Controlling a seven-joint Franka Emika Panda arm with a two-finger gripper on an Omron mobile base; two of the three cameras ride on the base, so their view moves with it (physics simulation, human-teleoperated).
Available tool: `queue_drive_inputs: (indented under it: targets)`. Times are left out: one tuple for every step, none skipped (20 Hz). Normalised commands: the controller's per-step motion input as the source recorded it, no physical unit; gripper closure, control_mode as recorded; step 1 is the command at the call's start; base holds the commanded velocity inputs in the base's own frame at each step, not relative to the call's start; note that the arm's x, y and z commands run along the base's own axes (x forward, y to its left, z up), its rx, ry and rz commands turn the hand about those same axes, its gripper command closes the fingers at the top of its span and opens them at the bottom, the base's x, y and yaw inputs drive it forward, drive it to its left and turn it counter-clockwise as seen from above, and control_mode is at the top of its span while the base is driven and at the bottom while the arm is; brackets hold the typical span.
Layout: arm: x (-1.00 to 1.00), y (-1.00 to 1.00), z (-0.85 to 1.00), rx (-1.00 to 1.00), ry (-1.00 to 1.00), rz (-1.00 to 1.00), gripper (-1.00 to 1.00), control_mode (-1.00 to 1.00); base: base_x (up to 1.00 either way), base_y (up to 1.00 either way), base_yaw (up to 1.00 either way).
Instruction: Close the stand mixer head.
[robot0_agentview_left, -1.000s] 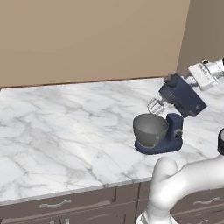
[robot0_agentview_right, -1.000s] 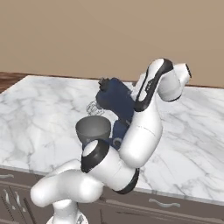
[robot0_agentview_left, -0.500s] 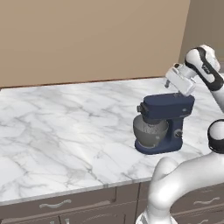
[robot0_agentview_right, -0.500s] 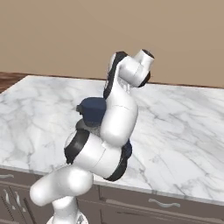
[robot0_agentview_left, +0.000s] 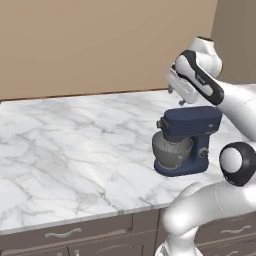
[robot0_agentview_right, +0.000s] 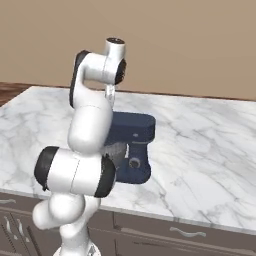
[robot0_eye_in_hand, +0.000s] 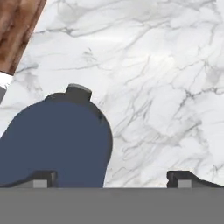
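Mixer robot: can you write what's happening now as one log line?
stand mixer head: down, level over bowl | gripper: open, above head, apart

Both base views flank the stand mixer head (robot0_agentview_left: 192, 121); the hand view looks closely down on it.

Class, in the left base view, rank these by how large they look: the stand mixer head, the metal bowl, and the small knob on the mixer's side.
1. stand mixer head
2. metal bowl, somewhat smaller
3. side knob, clearly smallest
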Motion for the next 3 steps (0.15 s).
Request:
queue_drive_inputs:
  targets:
    - [-0.5, 0.54, 0.41, -0.16, -0.15, 0.0, -1.0, -1.0, 0.0, 0.0, 0.0]
    - [-0.54, 0.41, 0.32, -0.12, -0.11, 0.0, -1.0, -1.0, 0.0, 0.0, 0.0]
    - [-0.54, 0.34, 0.27, -0.11, -0.09, -0.01, -1.0, -1.0, 0.0, 0.0, 0.0]
